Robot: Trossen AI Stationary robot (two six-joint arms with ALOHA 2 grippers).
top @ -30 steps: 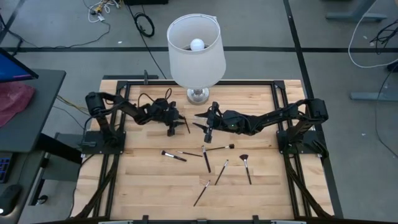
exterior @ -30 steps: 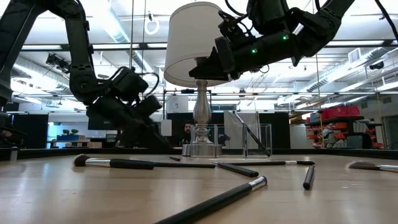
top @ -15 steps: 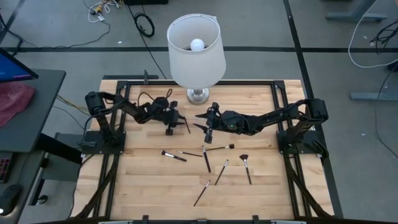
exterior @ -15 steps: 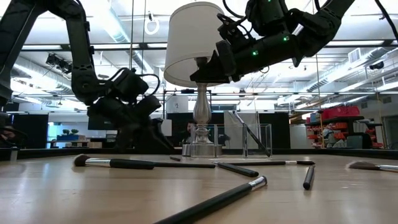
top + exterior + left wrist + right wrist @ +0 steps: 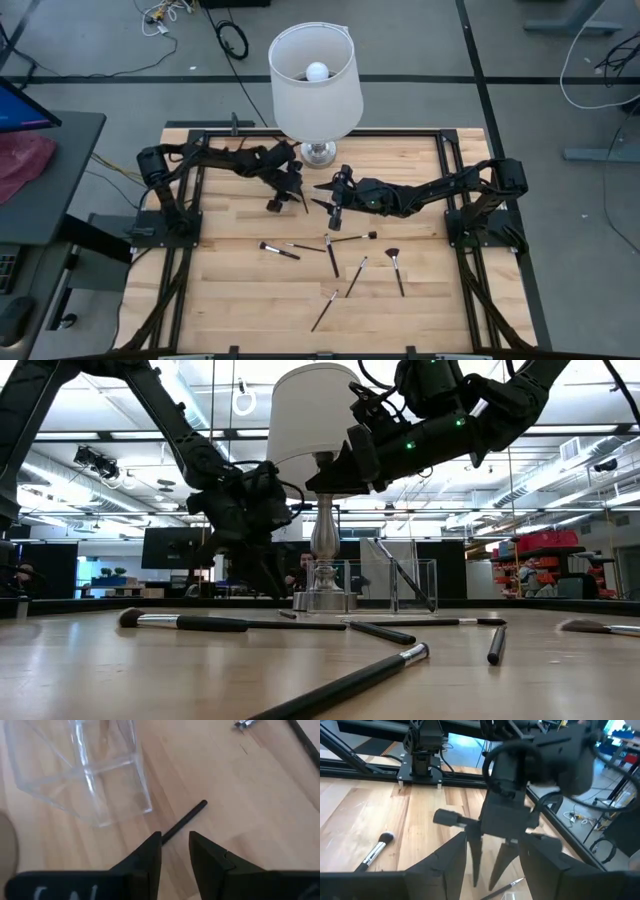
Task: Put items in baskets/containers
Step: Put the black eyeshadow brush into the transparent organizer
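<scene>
Several thin makeup brushes [image 5: 332, 252] lie flat on the wooden table, toward its near half. The small clear box [image 5: 392, 586] stands by the lamp's foot with one dark brush [image 5: 402, 572] leaning in it. The box [image 5: 85, 775] also shows in the left wrist view. My left gripper [image 5: 292, 190] hangs open above the table, fingers slanting down over a dark brush handle [image 5: 187, 817] lying next to the box. My right gripper [image 5: 322, 198] waits open just right of it, raised and pointing at the left gripper [image 5: 487, 870].
A tall lamp with a white shade [image 5: 315, 75] stands at the table's far middle, its metal foot [image 5: 322, 598] right by the box. A short dark stub [image 5: 272, 205] lies just right of my left gripper. A fan-shaped brush [image 5: 393, 256] lies toward the right.
My left gripper has risen and gone toward the far right, closer to the lamp's foot and the clear box, and has turned at the wrist. The brushes and the box lie as before.
</scene>
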